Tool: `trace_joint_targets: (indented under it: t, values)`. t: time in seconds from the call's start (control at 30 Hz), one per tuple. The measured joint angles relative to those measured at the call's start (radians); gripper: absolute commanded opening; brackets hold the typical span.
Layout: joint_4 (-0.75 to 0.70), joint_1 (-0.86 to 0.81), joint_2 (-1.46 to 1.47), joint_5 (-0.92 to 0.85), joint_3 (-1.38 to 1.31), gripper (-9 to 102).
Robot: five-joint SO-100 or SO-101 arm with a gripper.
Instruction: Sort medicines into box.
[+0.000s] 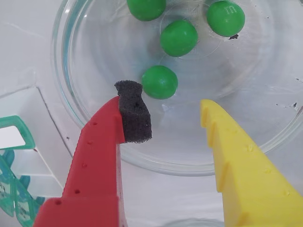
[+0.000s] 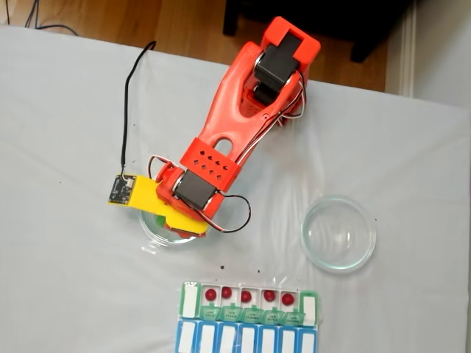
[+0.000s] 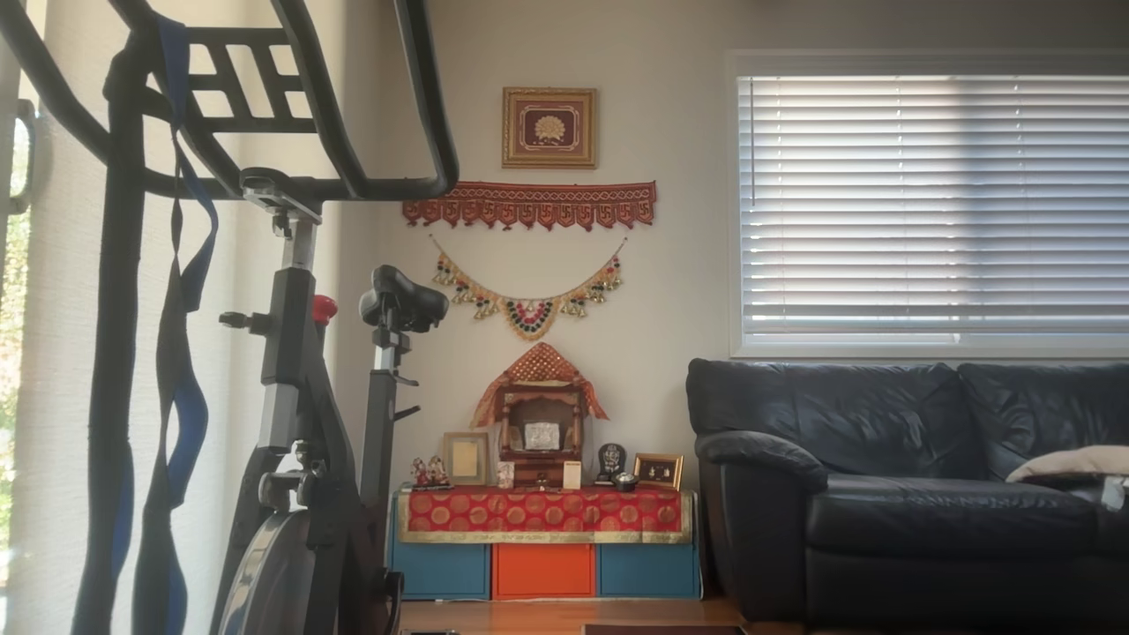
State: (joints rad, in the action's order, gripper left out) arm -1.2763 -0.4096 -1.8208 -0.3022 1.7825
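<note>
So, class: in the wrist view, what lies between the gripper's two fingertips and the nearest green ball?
Nothing solid. In the wrist view the open gripper hangs over the glass dish, and the nearest green ball sits just beyond the foam-padded red finger, with bare glass between.

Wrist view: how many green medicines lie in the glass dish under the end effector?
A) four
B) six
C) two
A: four green medicines lie in the glass dish, the nearest just beyond the open end effector.
</note>
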Motion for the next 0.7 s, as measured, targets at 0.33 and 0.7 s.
trace_joint_targets:
  t: [0.33,0.7]
  values:
    - [0.015,0.0,0.044,-0.012,0.0,24]
    - [0.037,-0.012,0.089,-0.018,0.0,25]
